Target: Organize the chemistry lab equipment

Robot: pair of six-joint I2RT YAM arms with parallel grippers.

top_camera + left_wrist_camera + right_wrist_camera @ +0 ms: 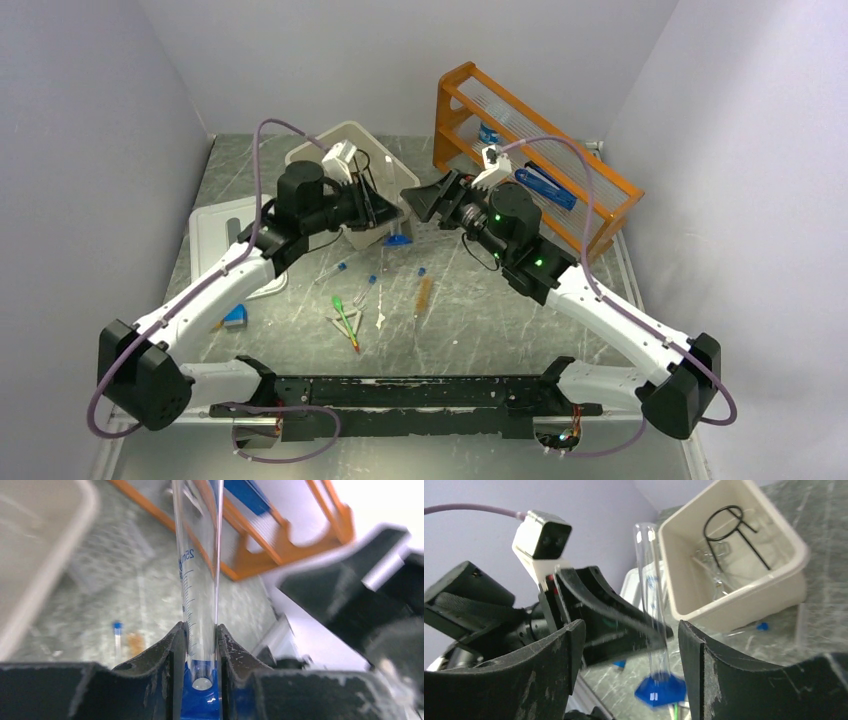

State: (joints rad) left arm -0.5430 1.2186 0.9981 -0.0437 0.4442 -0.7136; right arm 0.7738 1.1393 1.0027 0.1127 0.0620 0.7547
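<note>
Black wire ring stand sits in the white bin — left gripper clamps a blue-footed cylinder beside it, right gripper gapes open; green droppers and tubes lie loose before it.

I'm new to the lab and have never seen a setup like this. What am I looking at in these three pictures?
These are two robot arms bolted to the near edge of a table. One picture looks down from above and behind them. The other two come from a small camera on each wrist, so each shows that arm's own black fingers. The left fingers are shut on a clear measuring cylinder just above its blue foot. The right fingers are open, short of the cylinder without touching it. On the table are a white bin holding a black wire ring stand, an orange rack, green droppers and blue-capped tubes.
</note>
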